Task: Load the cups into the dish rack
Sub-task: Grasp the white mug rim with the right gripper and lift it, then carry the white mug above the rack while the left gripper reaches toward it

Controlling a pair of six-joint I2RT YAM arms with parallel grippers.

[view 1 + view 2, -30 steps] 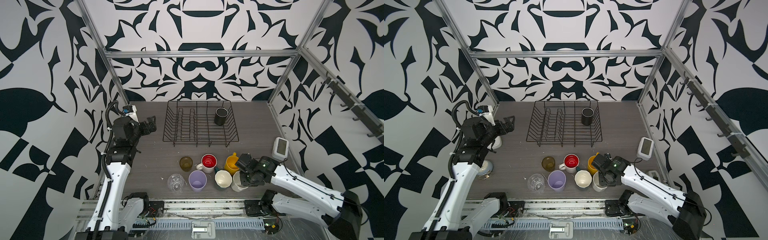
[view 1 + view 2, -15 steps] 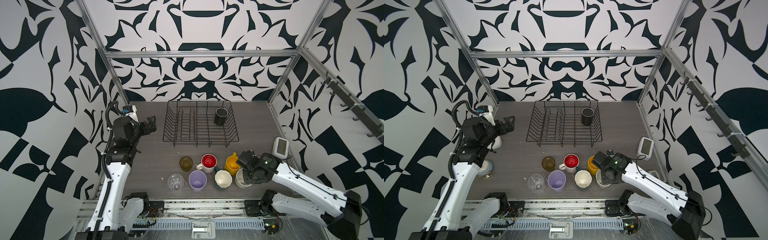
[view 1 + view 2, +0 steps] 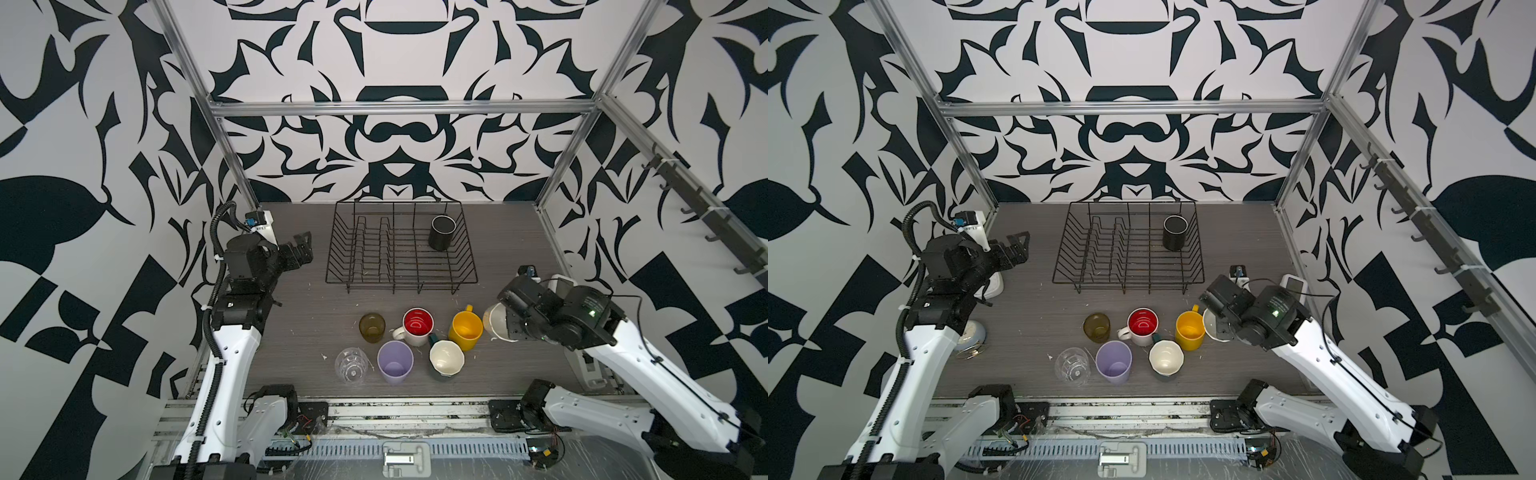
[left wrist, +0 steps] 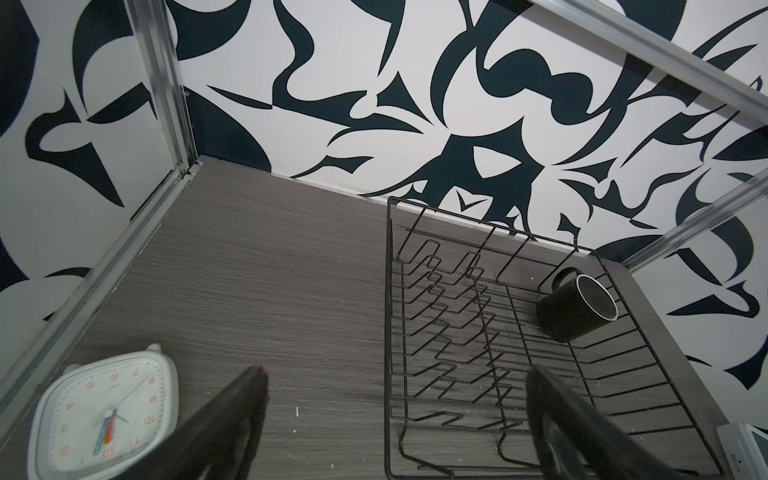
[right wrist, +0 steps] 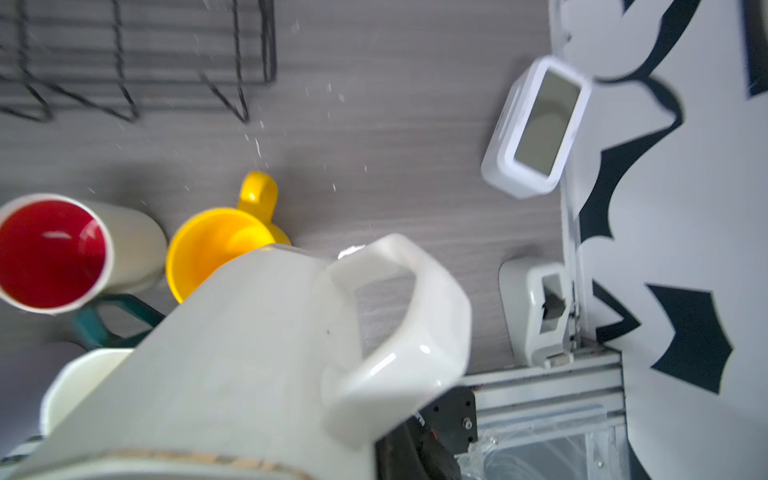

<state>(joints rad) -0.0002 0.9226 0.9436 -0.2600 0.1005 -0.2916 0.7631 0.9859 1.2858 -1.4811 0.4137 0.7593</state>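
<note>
Desk (image 3: 307, 332): still bearing six cups (image 3: 395, 361) awaiting loading.
Dish rack (image 3: 374, 259): holding only the black mug (image 3: 441, 232), in its far right corner.
Left tool (image 3: 301, 249): hanging wide and empty beside the rack.
Right tool (image 3: 509, 326): clamping the white mug (image 3: 493, 322), now carrying it tilted from the front row rackward, beside the yellow mug (image 3: 466, 330).

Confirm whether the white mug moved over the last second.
Yes: the white mug went back toward the dish rack, now beside the yellow mug.
</note>
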